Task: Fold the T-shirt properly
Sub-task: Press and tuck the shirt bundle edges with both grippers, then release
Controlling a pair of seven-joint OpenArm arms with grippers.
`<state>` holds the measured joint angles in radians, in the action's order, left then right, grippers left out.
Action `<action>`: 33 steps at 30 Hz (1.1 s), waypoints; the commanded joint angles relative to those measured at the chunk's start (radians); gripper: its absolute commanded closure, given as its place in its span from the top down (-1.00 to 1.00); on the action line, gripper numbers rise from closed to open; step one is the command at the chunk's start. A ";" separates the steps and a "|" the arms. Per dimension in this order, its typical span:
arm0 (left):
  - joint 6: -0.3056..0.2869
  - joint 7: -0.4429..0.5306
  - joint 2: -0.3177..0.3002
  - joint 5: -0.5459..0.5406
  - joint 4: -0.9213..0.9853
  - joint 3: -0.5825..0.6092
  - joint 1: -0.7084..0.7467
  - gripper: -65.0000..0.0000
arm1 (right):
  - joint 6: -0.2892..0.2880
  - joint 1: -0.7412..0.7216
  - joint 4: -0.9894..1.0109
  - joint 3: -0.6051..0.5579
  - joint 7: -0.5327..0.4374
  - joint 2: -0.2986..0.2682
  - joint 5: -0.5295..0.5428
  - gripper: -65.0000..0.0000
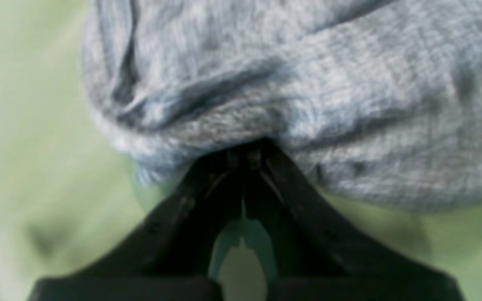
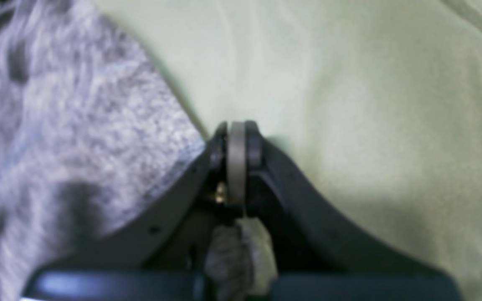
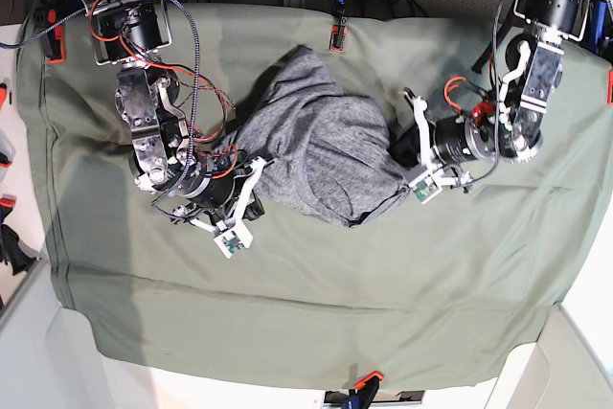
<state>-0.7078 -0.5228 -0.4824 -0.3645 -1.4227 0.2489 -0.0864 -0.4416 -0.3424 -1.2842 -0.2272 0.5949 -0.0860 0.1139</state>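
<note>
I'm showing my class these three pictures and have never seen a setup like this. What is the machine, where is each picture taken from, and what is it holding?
It is a robot with two arms. The base view looks down from above; the other two come from cameras mounted at each wrist, looking along the hand. A green cloth covers the table, and a crumpled grey T-shirt lies on it. The left hand is shut, pinching an edge of the shirt. The right hand is shut too, at the shirt's other side, with a bit of grey fabric between its fingers.

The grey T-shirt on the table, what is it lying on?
The T-shirt lies bunched on a green cloth covering the table. Both grippers, left and right, pinch its edges. Whatever lies beneath the shirt's middle is covered.
</note>
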 commanded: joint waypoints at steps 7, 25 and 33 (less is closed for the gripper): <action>0.010 0.087 0.066 0.044 0.173 -0.006 -0.168 -1.00 | 0.000 -0.014 -0.016 0.003 -0.020 0.001 0.088 -1.00; 0.010 -0.002 0.012 -0.116 0.172 0.041 -0.280 -1.00 | -0.031 0.174 -0.022 0.005 -0.045 0.027 0.167 -1.00; 0.010 -0.002 -0.113 -0.214 0.035 -0.002 -0.134 -1.00 | -0.034 0.227 -0.088 0.004 -0.040 0.087 0.163 -1.00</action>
<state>-0.6922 -0.5468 -0.5838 -0.5571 -1.3682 0.2573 -0.1982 -0.4488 -0.1101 -1.3598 -0.2161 0.5331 -0.0051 0.2611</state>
